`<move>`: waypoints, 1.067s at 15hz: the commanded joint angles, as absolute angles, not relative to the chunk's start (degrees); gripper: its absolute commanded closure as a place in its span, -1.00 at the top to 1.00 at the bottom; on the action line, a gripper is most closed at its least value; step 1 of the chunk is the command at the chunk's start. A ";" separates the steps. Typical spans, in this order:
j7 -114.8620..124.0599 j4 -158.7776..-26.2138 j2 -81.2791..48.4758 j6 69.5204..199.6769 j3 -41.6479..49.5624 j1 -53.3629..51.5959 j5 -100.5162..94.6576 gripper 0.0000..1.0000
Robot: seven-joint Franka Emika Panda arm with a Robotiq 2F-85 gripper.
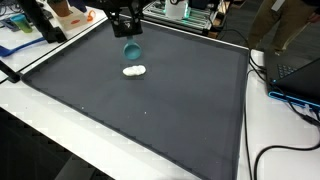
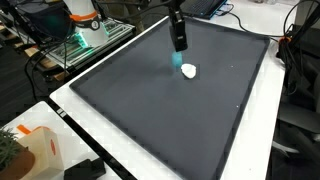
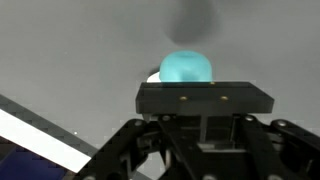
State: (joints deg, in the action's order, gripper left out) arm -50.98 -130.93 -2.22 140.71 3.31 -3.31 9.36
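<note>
The pincer (image 1: 129, 37) is closed on the teal cup (image 1: 131, 49), which hangs directly below the fingertips. The cup's long axis is roughly vertical, in line with the pincer; which end points down cannot be told. A white lump (image 1: 134, 70) lies on the dark mat (image 1: 150, 125), just beside the pincer.

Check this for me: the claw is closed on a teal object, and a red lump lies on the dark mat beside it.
One detail is wrong: the lump is white, not red, as both exterior views show. The rest stands: the claw is closed on the teal object, and the lump lies on the dark mat beside it.
</note>
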 commanded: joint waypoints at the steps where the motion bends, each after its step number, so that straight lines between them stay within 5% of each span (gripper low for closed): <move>1: -50.83 -131.03 -2.47 141.93 1.55 -1.80 9.17 -0.57; 16: -52.39 -128.87 -11.76 148.67 -2.18 -0.73 8.98 -0.57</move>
